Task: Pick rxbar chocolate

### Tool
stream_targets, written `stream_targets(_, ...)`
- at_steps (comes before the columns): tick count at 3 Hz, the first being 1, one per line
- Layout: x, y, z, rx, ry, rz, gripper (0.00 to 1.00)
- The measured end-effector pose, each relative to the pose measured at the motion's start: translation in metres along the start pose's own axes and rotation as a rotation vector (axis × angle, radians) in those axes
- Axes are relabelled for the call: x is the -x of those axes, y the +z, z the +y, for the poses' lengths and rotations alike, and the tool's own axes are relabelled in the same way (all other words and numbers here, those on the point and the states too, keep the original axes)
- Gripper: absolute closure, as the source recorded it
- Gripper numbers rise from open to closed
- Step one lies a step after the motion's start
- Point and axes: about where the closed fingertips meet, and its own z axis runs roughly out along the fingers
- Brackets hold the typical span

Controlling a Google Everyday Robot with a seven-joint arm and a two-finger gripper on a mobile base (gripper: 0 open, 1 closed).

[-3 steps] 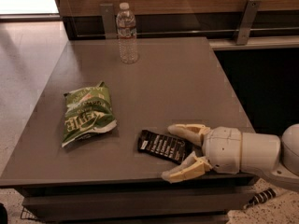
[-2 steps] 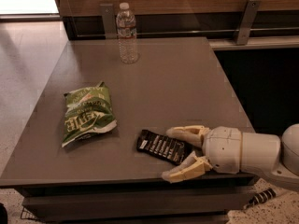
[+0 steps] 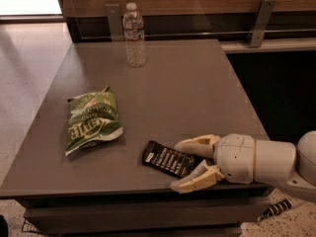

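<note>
The rxbar chocolate (image 3: 167, 158) is a small flat black wrapper with white text. It lies near the front edge of the grey table (image 3: 173, 83). My gripper (image 3: 181, 166) reaches in from the right. Its two cream fingers are spread, one behind the bar's right end and one in front of it. The bar's right end lies between the fingers and is partly hidden by them. The bar still rests on the table.
A crinkled green chip bag (image 3: 92, 120) lies on the left part of the table. A clear water bottle (image 3: 134, 34) stands at the back. A wooden wall with metal brackets runs behind the table. The table's front edge is just under my gripper.
The fingers look slightly closer together around the bar's right end. The bar has shifted slightly left; the bag and bottle have not moved.
</note>
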Motion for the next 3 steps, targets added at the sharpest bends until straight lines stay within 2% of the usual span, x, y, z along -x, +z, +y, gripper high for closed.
stream_targets(2,0.0000,0.0000,0.0000,0.000,0.000,0.000,1.00)
stream_targets(3,0.0001,0.0000,0.0000,0.000,0.000,0.000,0.82)
